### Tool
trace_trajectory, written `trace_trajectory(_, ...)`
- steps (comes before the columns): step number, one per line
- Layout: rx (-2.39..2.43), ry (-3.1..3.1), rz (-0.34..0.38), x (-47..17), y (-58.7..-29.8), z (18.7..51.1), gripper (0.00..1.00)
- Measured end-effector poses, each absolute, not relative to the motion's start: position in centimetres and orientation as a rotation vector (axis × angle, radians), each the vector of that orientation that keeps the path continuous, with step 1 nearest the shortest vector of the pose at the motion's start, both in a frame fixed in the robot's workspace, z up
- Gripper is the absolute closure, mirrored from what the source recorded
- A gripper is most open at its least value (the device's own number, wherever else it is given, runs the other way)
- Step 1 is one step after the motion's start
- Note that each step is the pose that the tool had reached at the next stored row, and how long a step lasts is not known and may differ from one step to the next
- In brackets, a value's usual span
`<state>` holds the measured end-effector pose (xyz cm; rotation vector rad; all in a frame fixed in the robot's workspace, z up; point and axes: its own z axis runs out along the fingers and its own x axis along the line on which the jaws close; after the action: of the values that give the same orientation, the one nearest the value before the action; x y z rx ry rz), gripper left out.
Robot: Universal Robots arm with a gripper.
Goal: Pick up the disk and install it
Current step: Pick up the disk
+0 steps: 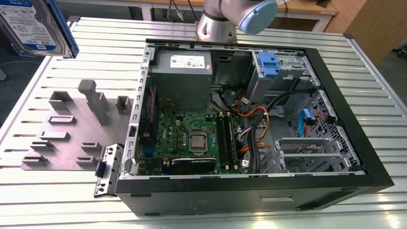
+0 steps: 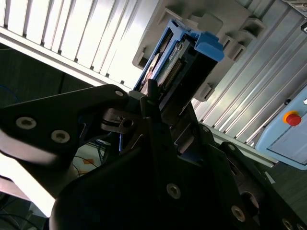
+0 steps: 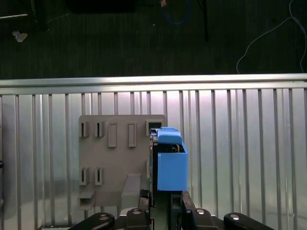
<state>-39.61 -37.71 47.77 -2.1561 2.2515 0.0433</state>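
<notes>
The disk [image 1: 28, 24], a silver-grey drive with a white-and-blue label in a blue carrier frame, hangs in the air at the exterior view's upper left, above the slatted table. In both wrist views my gripper [image 2: 156, 108] is shut on it. Its black fingers [image 3: 175, 203] clamp the drive's edges, and the blue carrier [image 3: 171, 163] sticks out beyond them. The disk [image 2: 184, 62] hovers over the grey holder plate [image 3: 112, 158]. The open computer case [image 1: 356, 138] lies to the exterior view's right of it.
The grey holder plate [image 1: 64, 133] with upright slots lies on the slatted metal table [image 1: 108, 43]. Inside the case are a motherboard [image 1: 190, 138], a grey power supply [image 1: 183, 71], cables, and a drive bay holding a lone blue bracket [image 1: 267, 64]. The arm's base [image 1: 219, 24] stands behind the case.
</notes>
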Motion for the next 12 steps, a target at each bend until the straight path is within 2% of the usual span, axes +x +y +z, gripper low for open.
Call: trace_trajectory(12,-2.156,2.252,0.043,-39.18,-37.71,47.78,0.65)
